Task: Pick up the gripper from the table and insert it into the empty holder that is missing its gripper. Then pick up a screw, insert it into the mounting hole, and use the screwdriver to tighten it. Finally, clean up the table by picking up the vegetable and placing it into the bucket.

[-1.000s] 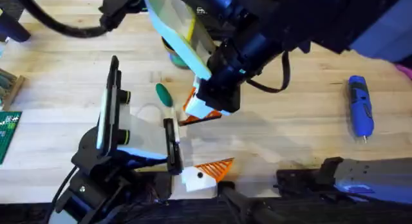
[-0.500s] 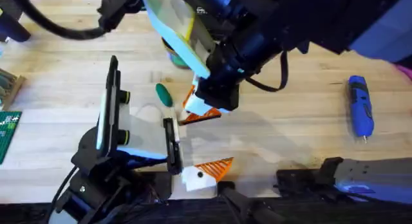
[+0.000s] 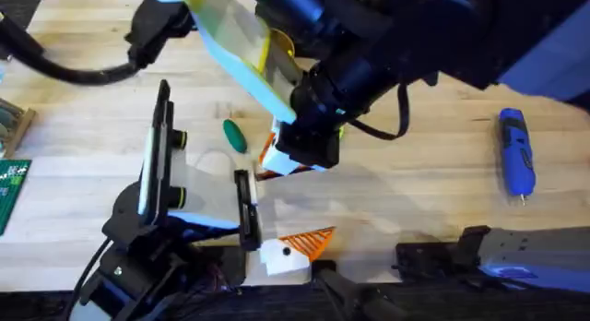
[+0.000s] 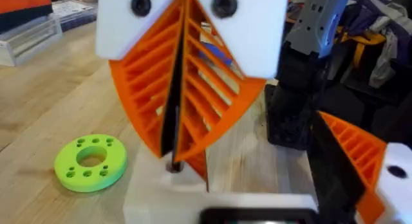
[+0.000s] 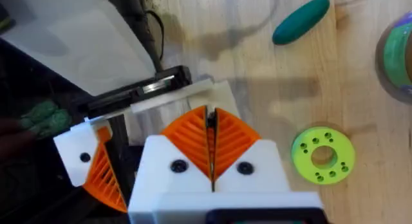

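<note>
The bucket stands near the vegetable on wood.

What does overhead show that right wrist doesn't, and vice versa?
Overhead only: the blue screwdriver lying on the table to the right, and both arms' bodies.
Right wrist only: the green round disc with holes, flat on the wood beside the right gripper.
Both: the dark green vegetable lying loose on the table, the right gripper's orange ribbed pads pressed together, and the orange ribbed fingertip mounted in its white block on the left arm.
</note>
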Tool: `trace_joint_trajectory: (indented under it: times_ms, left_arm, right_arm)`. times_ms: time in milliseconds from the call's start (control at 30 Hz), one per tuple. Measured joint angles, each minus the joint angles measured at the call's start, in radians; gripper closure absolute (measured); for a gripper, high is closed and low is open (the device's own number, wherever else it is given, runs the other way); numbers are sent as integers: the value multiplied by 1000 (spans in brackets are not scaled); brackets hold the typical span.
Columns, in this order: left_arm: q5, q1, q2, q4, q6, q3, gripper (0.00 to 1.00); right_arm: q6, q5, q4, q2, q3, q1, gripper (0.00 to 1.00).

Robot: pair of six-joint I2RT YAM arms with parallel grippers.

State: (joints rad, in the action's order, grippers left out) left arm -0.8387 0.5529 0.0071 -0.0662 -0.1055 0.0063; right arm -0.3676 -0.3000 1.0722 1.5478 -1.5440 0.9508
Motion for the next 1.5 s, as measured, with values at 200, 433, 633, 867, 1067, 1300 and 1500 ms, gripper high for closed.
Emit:
trace_joint_trajectory:
  times_ms: [200, 433, 633, 867, 1067, 1300, 1500]
  left_arm:
    - [-3, 0, 0, 0, 0, 0, 15]
    - [-3, 0, 0, 0, 0, 0, 15]
    - [-3, 0, 0, 0, 0, 0, 16]
    - [-3, 0, 1, -1, -11, 0, 15]
    - [-2, 0, 1, -1, -11, 0, 15]
    - [-3, 0, 0, 0, -6, 0, 15]
    - [-3, 0, 0, 0, -3, 0, 15]
  right_arm:
    - [0, 1, 13, 0, 0, 0, 994]
    - [0, 4, 18, 0, 0, 0, 994]
    - [0, 4, 16, 22, 0, 0, 994]
    - [0, 4, 10, 30, 0, 0, 994]
    - [2, 4, 12, 30, 0, 0, 903]
    - [4, -4, 14, 30, 0, 3, 94]
    - [4, -4, 17, 29, 0, -5, 9]
